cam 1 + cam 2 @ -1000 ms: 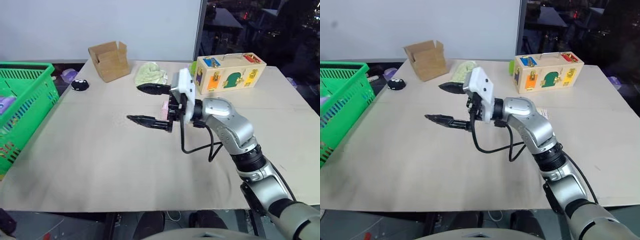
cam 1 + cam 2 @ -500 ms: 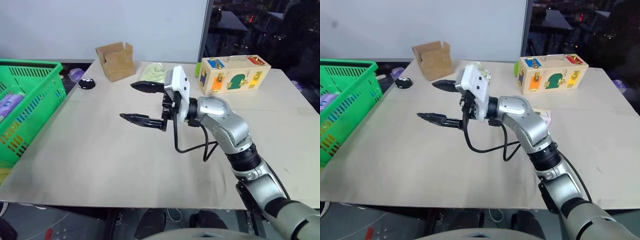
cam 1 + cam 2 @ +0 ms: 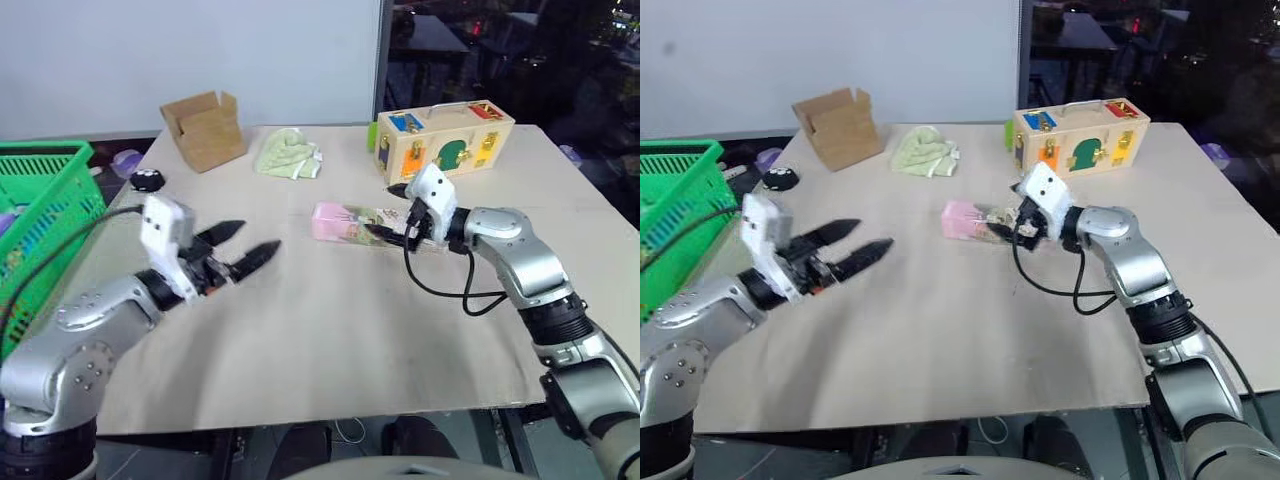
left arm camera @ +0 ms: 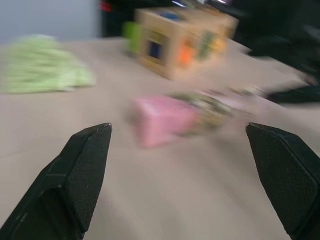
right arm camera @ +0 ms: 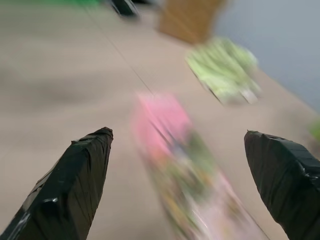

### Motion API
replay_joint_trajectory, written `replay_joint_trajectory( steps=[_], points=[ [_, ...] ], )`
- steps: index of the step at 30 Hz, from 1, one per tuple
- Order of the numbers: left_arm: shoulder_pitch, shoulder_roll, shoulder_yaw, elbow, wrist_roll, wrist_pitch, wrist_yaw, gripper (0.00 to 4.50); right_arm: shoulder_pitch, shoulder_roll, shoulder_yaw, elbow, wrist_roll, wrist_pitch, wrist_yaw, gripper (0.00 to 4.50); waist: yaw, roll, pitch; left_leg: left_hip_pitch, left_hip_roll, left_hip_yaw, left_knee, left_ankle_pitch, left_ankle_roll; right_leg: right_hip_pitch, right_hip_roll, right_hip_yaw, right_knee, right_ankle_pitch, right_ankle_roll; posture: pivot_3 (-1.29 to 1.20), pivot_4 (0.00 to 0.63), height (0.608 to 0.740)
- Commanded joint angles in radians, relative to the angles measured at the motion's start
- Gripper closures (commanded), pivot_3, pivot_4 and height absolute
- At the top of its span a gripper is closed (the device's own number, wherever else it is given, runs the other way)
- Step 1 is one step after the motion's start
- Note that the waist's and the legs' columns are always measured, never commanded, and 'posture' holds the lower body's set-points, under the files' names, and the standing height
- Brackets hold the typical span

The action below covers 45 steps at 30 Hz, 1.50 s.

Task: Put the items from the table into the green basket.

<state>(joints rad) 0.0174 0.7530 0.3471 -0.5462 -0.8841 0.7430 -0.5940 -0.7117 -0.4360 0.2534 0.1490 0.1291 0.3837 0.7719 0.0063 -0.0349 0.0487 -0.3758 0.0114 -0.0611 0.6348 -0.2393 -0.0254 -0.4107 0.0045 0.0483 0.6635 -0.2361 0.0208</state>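
The long pink carton (image 3: 345,222) lies flat in the middle of the beige table (image 3: 330,340). My right gripper (image 3: 390,211) is open at the carton's right end, both fingers still well above the table; the right wrist view has the carton (image 5: 175,150) running ahead between the two fingertips. My left gripper (image 3: 245,242) hovers open and empty over the table's left half, pointing toward the carton (image 4: 170,117), well short of it. The green basket (image 3: 45,200) stands at the table's left edge, with something purple inside.
At the back of the table sit an open cardboard box (image 3: 205,128), a crumpled green cloth (image 3: 288,155) and a wooden toy box (image 3: 445,135) with coloured doors. A small black object (image 3: 147,180) lies near the basket. The table's front half is bare.
My right gripper has swung right and down from the table's middle to the carton's right end. My left arm has come into view from the left, gripper open. The camera has shifted too.
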Motion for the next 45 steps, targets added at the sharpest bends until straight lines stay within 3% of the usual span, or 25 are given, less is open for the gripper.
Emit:
replay_joint_trajectory(
  steps=[1,7,15,23,29,32,36,40,45],
  points=[
    [0.016,0.031,-0.012,-0.079,0.065,-0.084,-0.069,0.06,-0.112,-0.002,0.049,0.173,-0.078,-0.103,0.059,0.0,-0.007,0.0,0.0,0.0,0.0,0.0,0.0,0.0,0.0,0.0,0.0,0.0,0.0,0.0,0.0,0.14,0.0,0.74],
    [0.108,0.032,-0.018,-0.188,0.129,-0.141,-0.094,0.06,-0.236,0.011,0.101,0.503,-0.146,-0.201,0.203,0.0,0.009,0.0,0.0,-0.001,-0.002,0.001,0.001,0.0,0.001,0.001,-0.001,0.002,-0.001,0.0,0.0,0.21,0.0,0.74],
    [0.238,-0.029,-0.01,-0.281,0.162,-0.175,-0.053,0.06,-0.376,0.071,0.127,0.89,-0.273,-0.364,0.174,0.0,0.045,0.003,0.002,0.0,-0.002,0.0,0.001,0.0,0.001,0.001,-0.001,0.001,0.0,0.0,0.0,0.28,0.0,0.74],
    [0.301,-0.057,-0.025,-0.299,0.218,-0.232,-0.055,0.06,-0.456,0.111,0.12,1.061,-0.368,-0.401,0.095,0.0,0.078,0.006,0.003,0.0,-0.002,0.0,0.001,0.0,0.001,0.001,-0.001,0.001,-0.001,0.0,0.0,0.31,0.0,0.74],
    [0.297,-0.071,-0.053,-0.272,0.245,-0.265,-0.073,0.06,-0.448,0.126,0.126,1.125,-0.408,-0.312,0.186,0.0,0.092,0.007,0.002,0.0,-0.002,0.0,0.001,0.0,0.001,0.001,-0.001,0.001,0.0,0.0,0.0,0.3,0.0,0.74],
    [0.292,-0.08,-0.068,-0.254,0.252,-0.278,-0.082,0.0,-0.437,0.117,0.121,1.129,-0.419,-0.314,0.188,0.88,0.094,0.007,0.001,0.0,-0.002,-0.001,0.001,0.0,0.001,0.001,-0.001,0.0,-0.001,0.0,0.0,0.3,0.0,0.74],
    [0.272,-0.135,-0.065,-0.232,0.189,-0.259,-0.049,0.0,-0.44,0.112,0.069,1.11,-0.376,-0.302,0.211,2.54,0.093,0.007,-0.001,0.001,-0.002,0.0,0.001,0.0,0.001,0.002,-0.001,0.001,-0.001,0.0,0.0,0.29,0.0,0.74],
    [0.271,-0.197,-0.054,-0.194,0.088,-0.221,-0.01,0.0,-0.434,0.107,-0.003,1.026,-0.294,-0.241,0.343,3.76,0.09,0.009,0.0,0.009,-0.002,0.0,0.001,-0.001,0.001,0.009,-0.001,0.001,-0.001,-0.003,-0.002,0.27,0.0,0.74],
    [0.256,-0.239,-0.064,-0.172,0.032,-0.2,0.035,0.0,-0.349,0.127,-0.076,0.698,-0.142,0.02,0.486,3.76,0.082,0.01,0.0,0.01,0.0,0.0,0.0,-0.001,0.001,0.009,0.001,0.001,-0.001,-0.002,-0.001,0.24,0.0,0.74]
  ],
)
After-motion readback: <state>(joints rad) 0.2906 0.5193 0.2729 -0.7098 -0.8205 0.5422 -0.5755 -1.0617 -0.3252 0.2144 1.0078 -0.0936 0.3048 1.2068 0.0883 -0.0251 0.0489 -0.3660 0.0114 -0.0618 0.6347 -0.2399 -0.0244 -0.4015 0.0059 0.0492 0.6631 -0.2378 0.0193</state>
